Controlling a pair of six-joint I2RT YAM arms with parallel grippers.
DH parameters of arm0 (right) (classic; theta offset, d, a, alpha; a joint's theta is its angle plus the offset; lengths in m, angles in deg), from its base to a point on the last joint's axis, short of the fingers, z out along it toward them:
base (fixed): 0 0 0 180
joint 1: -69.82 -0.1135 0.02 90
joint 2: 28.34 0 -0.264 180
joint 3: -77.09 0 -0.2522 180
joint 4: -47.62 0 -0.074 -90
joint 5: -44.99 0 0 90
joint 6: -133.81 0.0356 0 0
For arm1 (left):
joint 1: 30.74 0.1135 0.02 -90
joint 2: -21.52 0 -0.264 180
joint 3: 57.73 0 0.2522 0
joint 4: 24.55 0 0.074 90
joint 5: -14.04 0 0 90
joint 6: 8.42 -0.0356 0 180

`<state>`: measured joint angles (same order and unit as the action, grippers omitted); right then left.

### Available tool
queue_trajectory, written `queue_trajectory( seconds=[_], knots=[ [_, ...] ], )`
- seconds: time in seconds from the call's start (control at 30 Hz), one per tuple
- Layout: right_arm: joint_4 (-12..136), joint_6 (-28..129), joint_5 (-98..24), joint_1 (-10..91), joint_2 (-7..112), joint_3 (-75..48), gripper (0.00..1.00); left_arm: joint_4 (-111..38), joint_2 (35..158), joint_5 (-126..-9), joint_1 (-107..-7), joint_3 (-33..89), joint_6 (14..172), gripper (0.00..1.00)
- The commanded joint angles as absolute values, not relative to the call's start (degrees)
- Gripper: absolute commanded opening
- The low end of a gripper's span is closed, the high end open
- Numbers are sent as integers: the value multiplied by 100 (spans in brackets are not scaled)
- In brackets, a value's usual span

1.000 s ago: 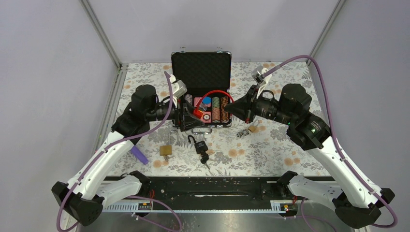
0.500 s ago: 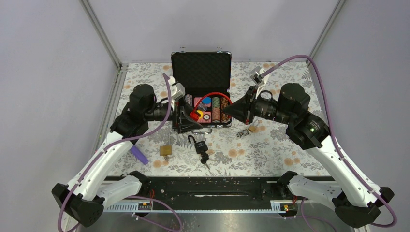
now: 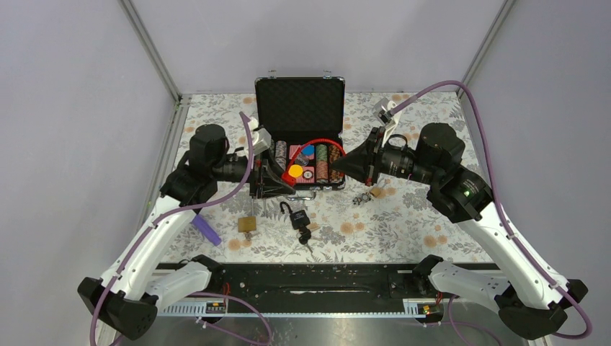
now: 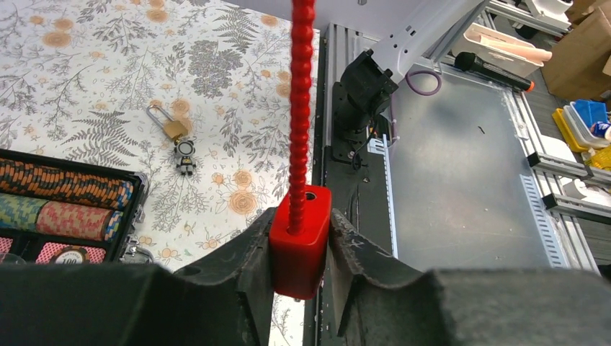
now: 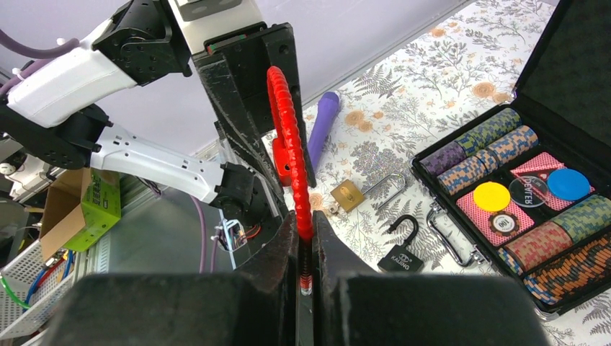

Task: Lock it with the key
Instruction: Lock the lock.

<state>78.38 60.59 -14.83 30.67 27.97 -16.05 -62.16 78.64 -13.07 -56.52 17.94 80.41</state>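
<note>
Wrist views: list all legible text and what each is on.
"KAILING": body of the black padlock, right wrist view.
"DEALER": clear disc in the case, seen upside down, only partly legible.
"100": face of a poker chip, left wrist view.
Print on the green box: too blurred to read.

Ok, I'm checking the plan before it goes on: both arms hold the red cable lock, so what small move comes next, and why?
Probably the right gripper should steer its pinched end of the red cable toward the red lock body, which the left gripper clamps. The hole beside the cable's root looks empty.
</note>
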Motion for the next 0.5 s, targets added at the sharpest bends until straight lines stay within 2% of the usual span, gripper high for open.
queue_trajectory(
  seconds=[0.0, 0.03, 0.13, 0.33, 0.47],
  knots=[
    [7394, 6108, -1322, 3059, 2783, -1383, 0, -5816, 7828, -965, -5588, 1972, 8110, 22],
    [7374, 6112, -1313, 3055, 2787, -1402, 0, -5745, 7822, -981, -5586, 1959, 8136, 14],
    [7329, 6118, -1284, 3055, 2800, -1435, 0, -5486, 7797, -1044, -5574, 1894, 8413, 0],
    [6481, 6557, -1326, 3014, 2948, -1840, 0, -3663, 7702, -1153, -5613, 1297, 9811, 0],
    [5459, 6726, -1761, 2437, 3186, -2194, 0, -3444, 7475, -1402, -5838, 945, 9515, 0]
  ],
)
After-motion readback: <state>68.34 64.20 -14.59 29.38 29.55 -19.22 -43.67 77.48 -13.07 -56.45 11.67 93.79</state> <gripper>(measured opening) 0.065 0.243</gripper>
